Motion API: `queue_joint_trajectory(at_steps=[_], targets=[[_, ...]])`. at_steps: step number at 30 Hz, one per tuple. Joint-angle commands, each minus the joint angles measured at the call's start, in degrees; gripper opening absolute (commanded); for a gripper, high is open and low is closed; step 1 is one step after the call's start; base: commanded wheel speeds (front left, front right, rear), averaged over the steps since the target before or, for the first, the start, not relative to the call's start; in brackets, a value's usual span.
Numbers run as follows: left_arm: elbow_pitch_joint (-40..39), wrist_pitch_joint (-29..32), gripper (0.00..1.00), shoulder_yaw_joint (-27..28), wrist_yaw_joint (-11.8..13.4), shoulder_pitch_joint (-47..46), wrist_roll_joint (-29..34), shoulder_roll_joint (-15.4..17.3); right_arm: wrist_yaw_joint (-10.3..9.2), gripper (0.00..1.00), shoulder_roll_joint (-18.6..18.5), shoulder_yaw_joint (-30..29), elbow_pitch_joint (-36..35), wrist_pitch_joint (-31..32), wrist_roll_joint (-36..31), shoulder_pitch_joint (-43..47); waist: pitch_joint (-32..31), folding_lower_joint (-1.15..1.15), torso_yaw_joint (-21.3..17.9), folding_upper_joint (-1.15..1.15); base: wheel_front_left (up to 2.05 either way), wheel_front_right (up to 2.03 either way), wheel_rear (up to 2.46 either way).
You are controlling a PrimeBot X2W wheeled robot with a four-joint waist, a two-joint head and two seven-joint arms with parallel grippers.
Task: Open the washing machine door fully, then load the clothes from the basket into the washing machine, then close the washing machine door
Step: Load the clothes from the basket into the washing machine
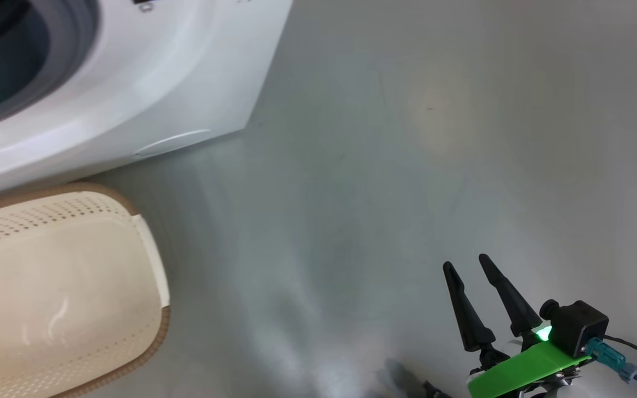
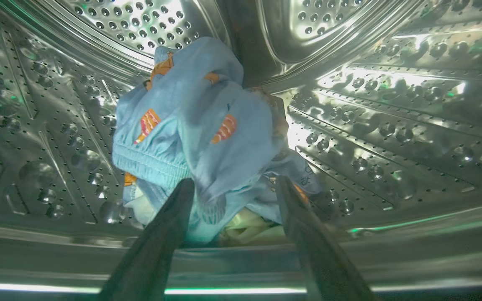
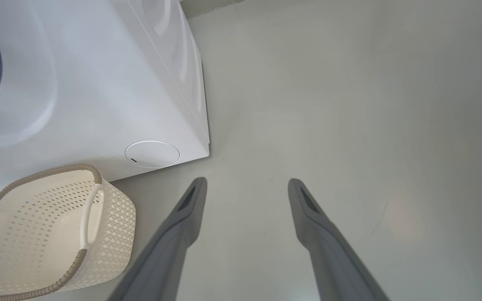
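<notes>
The clothes [image 2: 199,133], light-blue fabric with orange prints and a cream piece underneath, lie bunched in the steel drum [image 2: 391,125] of the washing machine [image 1: 186,72]. My left gripper [image 2: 234,184] reaches into the drum, open, with its fingers on either side of the near edge of the heap. My right gripper [image 1: 466,261] hangs open over the floor, holding nothing. The basket [image 1: 152,260] stands in front of the washing machine [image 3: 98,83], its inside showing bare plastic. The washing machine door is out of view.
Grey floor [image 1: 407,166] stretches to the right of the machine and the basket [image 3: 115,217]. The grey gasket [image 1: 75,55] rings the drum opening at the upper left. A round service flap [image 3: 152,154] sits low on the machine's front.
</notes>
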Motion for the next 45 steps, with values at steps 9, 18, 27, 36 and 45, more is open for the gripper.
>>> queue_joint_trajectory(at_steps=[9,18,27,36,45], targets=[[-0.9,-2.8,1.0,0.6,1.8,2.8,-1.8,-3.0,0.09,1.0,-1.6,1.1,-0.3,-0.3,0.3,-0.8,-4.4,0.0,6.5,0.0,0.0,0.0,0.0],[-0.9,-6.9,1.0,1.3,0.1,8.7,-4.4,-8.2,0.09,1.0,-2.3,1.0,0.2,-0.3,-0.2,-3.1,-10.1,0.0,11.8,0.0,0.0,0.0,0.0],[-2.6,-10.7,1.0,4.1,-3.6,17.6,-9.0,-12.0,0.09,1.0,-2.5,-1.2,0.1,-0.3,-0.7,-1.8,-16.3,0.0,15.9,0.0,0.0,0.0,0.0],[-14.1,-11.4,1.0,6.0,-4.7,31.2,-9.1,-13.0,0.09,1.0,-2.4,-3.7,0.1,-0.3,-1.6,0.8,-21.6,0.0,18.7,0.0,0.0,0.0,0.0],[-35.0,-11.4,1.0,8.6,-5.9,55.8,-5.4,-13.7,0.09,1.0,-2.1,-5.9,-0.6,-0.3,-2.5,5.1,-27.6,0.0,20.4,0.0,0.0,0.0,0.0]])
